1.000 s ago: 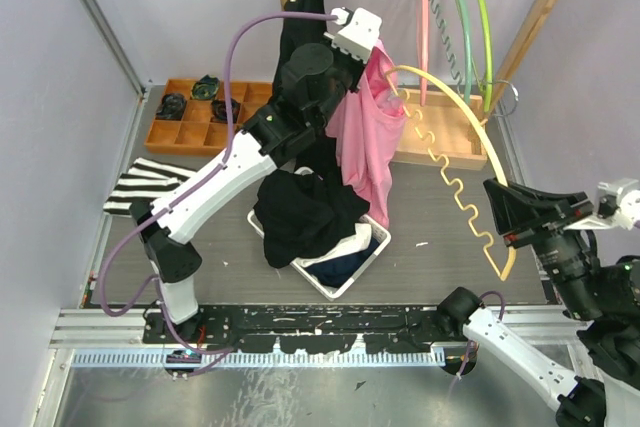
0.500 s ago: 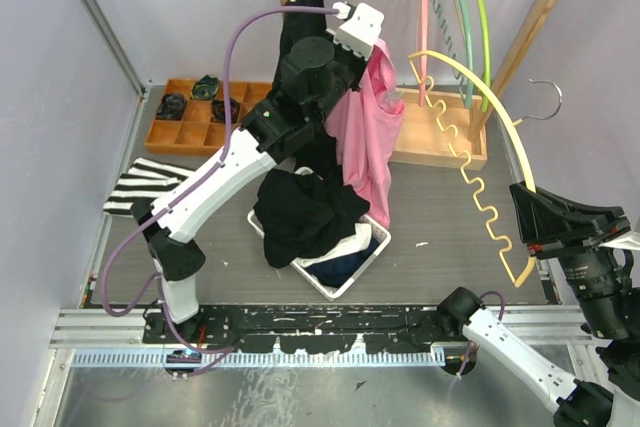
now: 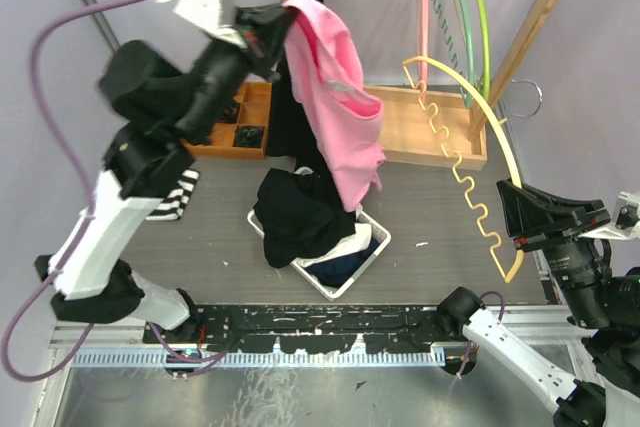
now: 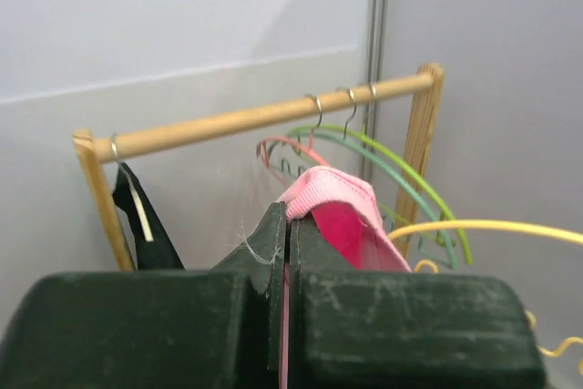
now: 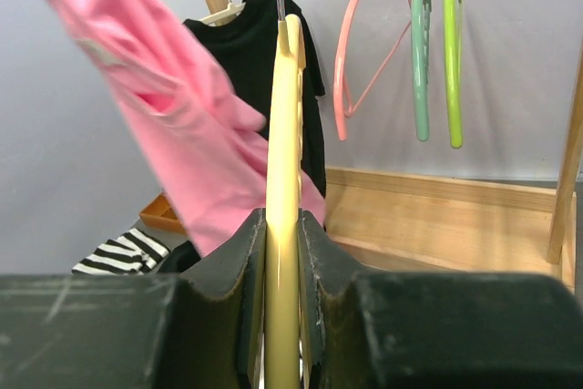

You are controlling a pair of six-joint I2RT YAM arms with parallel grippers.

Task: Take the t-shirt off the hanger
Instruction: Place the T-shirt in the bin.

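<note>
The pink t-shirt (image 3: 335,112) hangs from my left gripper (image 3: 275,32), which is raised high at the back left and shut on the shirt's ribbed edge (image 4: 332,202). In the left wrist view the left gripper (image 4: 288,225) shows pink cloth pinched between its closed jaws. The yellow wavy hanger (image 3: 470,147) is bare in the top view, and its left tip stands a little to the right of the shirt. My right gripper (image 3: 515,217) is shut on the hanger's lower end. In the right wrist view the hanger (image 5: 284,179) rises from the right gripper (image 5: 282,252), with the shirt (image 5: 164,116) behind it.
A white basket (image 3: 375,247) heaped with dark clothes sits mid-table under the shirt. The wooden rack (image 3: 540,17) carries pink, teal and green hangers (image 3: 455,7) and a black garment (image 3: 295,107). An orange tray (image 3: 250,112) and a striped cloth (image 3: 170,197) lie at left.
My left arm has swung up and to the left, carrying the pink t-shirt away from the yellow hanger. The right gripper with the hanger has shifted only slightly.
</note>
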